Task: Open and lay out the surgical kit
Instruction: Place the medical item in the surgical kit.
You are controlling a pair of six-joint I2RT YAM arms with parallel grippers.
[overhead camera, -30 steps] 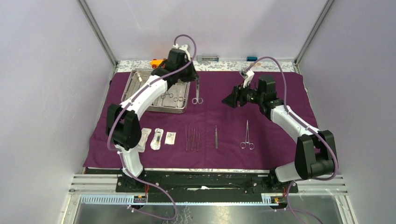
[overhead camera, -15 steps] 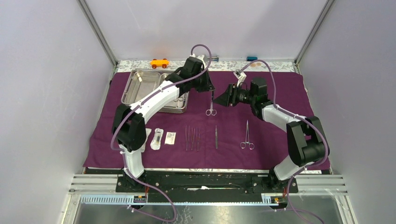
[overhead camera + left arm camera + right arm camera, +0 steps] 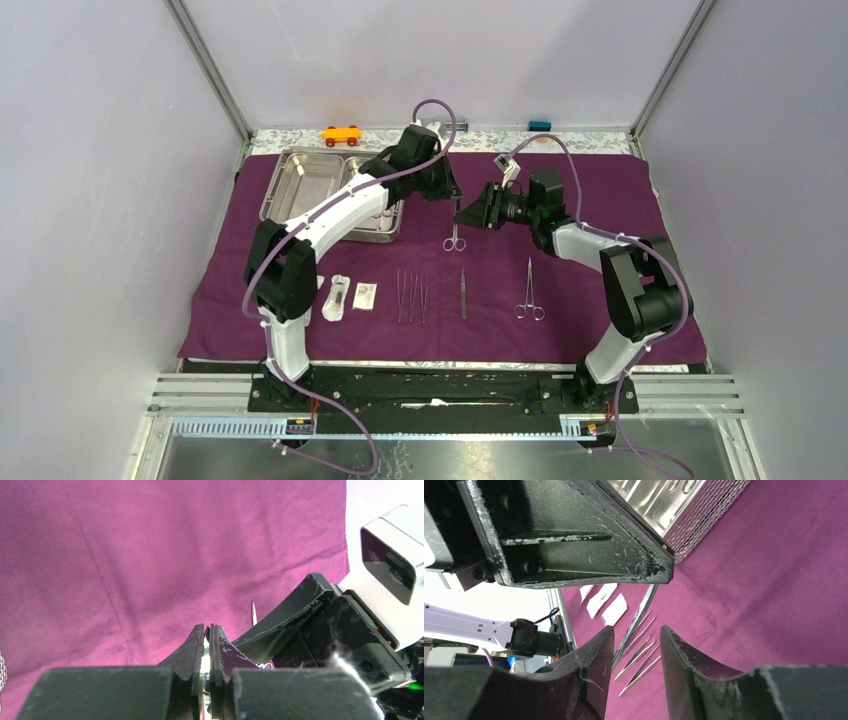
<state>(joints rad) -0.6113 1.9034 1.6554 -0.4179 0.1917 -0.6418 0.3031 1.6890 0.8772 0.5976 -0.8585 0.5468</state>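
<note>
Directly beneath left gripper (image 3: 455,198), ring-handled forceps (image 3: 453,238).

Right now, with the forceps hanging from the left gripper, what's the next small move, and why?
Probably close the right gripper on the forceps. The left gripper pinches them by the tip, rings hanging down, and the right jaws stand on either side of the shaft with a gap.

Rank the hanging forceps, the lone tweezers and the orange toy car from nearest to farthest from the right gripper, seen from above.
1. ring-handled forceps, hanging from the left gripper, just beside the right gripper.
2. single tweezers, lying on the purple cloth toward the arm bases.
3. orange toy car, at the far edge, leftward.
</note>
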